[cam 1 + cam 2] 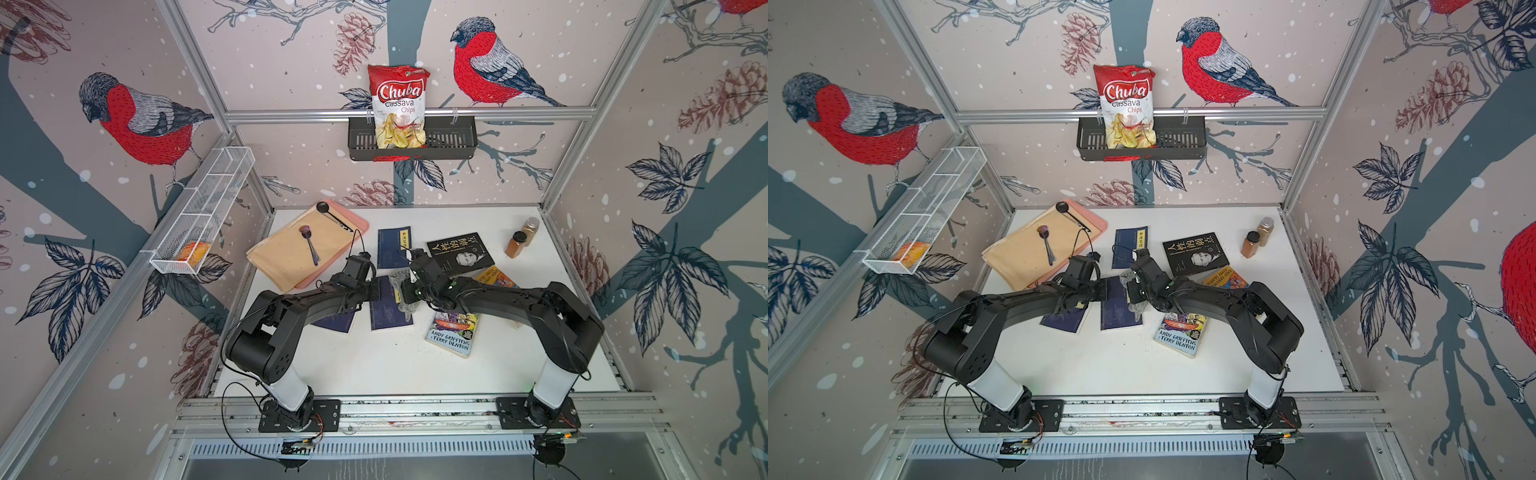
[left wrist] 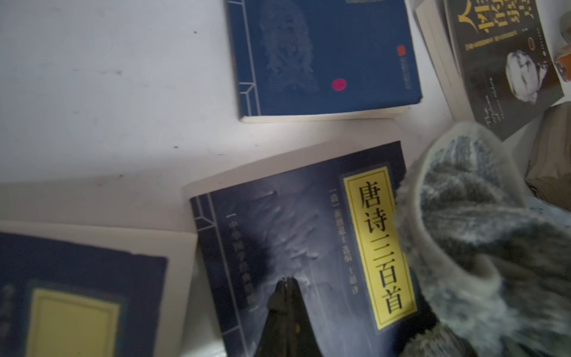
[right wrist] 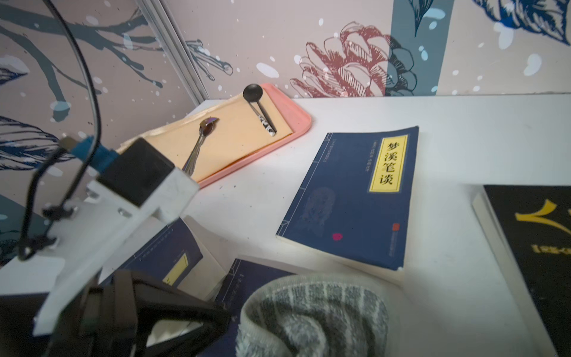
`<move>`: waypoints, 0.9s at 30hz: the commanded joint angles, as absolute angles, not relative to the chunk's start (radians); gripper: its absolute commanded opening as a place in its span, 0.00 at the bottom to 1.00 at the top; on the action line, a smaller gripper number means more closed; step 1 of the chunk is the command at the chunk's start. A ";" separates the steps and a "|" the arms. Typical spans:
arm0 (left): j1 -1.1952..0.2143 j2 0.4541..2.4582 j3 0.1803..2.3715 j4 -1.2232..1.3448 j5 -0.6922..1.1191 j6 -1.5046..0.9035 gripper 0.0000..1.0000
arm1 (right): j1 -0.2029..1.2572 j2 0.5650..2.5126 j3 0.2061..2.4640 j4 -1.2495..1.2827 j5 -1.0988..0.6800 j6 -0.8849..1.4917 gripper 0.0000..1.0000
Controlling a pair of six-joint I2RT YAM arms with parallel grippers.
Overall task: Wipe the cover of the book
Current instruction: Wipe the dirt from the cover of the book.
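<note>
The book (image 1: 388, 316) is dark blue with a yellow title label (image 2: 378, 247) and lies flat mid-table, seen in both top views and both wrist views. My left gripper (image 2: 289, 279) is shut with nothing in it, and its tips press down on the book's cover. Over the book's right side my right gripper (image 1: 404, 291) is shut on a fuzzy grey-and-white striped cloth (image 2: 479, 231). The cloth rests against the cover's label edge. It hides the right fingers in the right wrist view, where the cloth (image 3: 312, 318) fills the near foreground.
Two more blue books (image 1: 394, 247) (image 1: 334, 323) lie close by. A black book (image 1: 459, 253) and a colourful paperback (image 1: 453, 336) sit to the right. Two spice jars (image 1: 515, 244) stand back right. A pink tray (image 1: 362, 226) with paper and two spoons is back left.
</note>
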State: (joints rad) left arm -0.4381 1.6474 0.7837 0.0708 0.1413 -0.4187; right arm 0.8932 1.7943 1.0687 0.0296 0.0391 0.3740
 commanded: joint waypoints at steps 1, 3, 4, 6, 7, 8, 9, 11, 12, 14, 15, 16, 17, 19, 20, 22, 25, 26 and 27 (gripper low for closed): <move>-0.421 1.654 0.781 0.072 0.129 -0.403 0.00 | 0.921 1.824 1.080 0.054 0.007 0.406 0.00; -0.415 1.669 0.784 0.076 0.134 -0.399 0.00 | 0.933 1.846 1.080 0.068 -0.010 0.425 0.00; -0.413 1.681 0.787 0.078 0.137 -0.397 0.00 | 0.937 1.858 1.079 0.075 -0.016 0.435 0.00; -0.411 1.701 0.786 0.089 0.147 -0.396 0.00 | 0.945 1.886 1.080 0.084 -0.028 0.451 0.00; -0.411 1.713 0.787 0.096 0.152 -0.396 0.00 | 0.947 1.899 1.079 0.088 -0.033 0.459 0.00; -0.411 1.723 0.787 0.101 0.156 -0.398 0.00 | 0.949 1.912 1.076 0.092 -0.040 0.468 0.00; -0.411 1.732 0.786 0.105 0.158 -0.399 0.00 | 0.952 1.922 1.073 0.096 -0.047 0.474 0.00; -0.411 1.746 0.785 0.107 0.158 -0.401 0.00 | 0.962 1.933 1.060 0.100 -0.057 0.486 0.00; -0.412 1.750 0.783 0.108 0.158 -0.402 0.00 | 0.970 1.931 1.052 0.100 -0.061 0.489 0.00; -0.411 1.752 0.781 0.107 0.154 -0.401 0.00 | 0.986 1.922 1.025 0.105 -0.066 0.499 0.00; -0.411 1.753 0.778 0.107 0.153 -0.401 0.00 | 0.993 1.919 1.014 0.111 -0.072 0.507 0.00; -0.412 1.751 0.775 0.106 0.152 -0.402 0.00 | 0.995 1.917 1.003 0.121 -0.085 0.515 0.00; -0.411 1.748 0.771 0.106 0.151 -0.402 0.00 | 0.996 1.923 0.992 0.137 -0.098 0.524 0.00; -0.411 1.738 0.757 0.110 0.150 -0.402 0.00 | 0.988 1.948 0.998 0.156 -0.104 0.536 0.00; -0.411 1.734 0.750 0.109 0.149 -0.402 0.00 | 0.977 1.965 1.016 0.149 -0.106 0.537 0.00; -0.411 1.731 0.742 0.105 0.145 -0.400 0.00 | 0.946 1.996 1.043 0.159 -0.107 0.543 0.00; -0.410 1.732 0.727 0.110 0.144 -0.400 0.00 | 0.878 2.038 1.075 0.224 -0.154 0.569 0.00; -0.410 1.733 0.723 0.113 0.146 -0.399 0.00 | 0.854 2.055 1.088 0.252 -0.171 0.577 0.00; -0.410 1.732 0.721 0.118 0.149 -0.401 0.00 | 0.837 2.072 1.106 0.266 -0.181 0.580 0.00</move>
State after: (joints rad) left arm -0.4133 1.7245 0.7372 0.2543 0.1570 -0.4122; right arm 0.8742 2.0319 1.0874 0.3130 -0.1783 0.5545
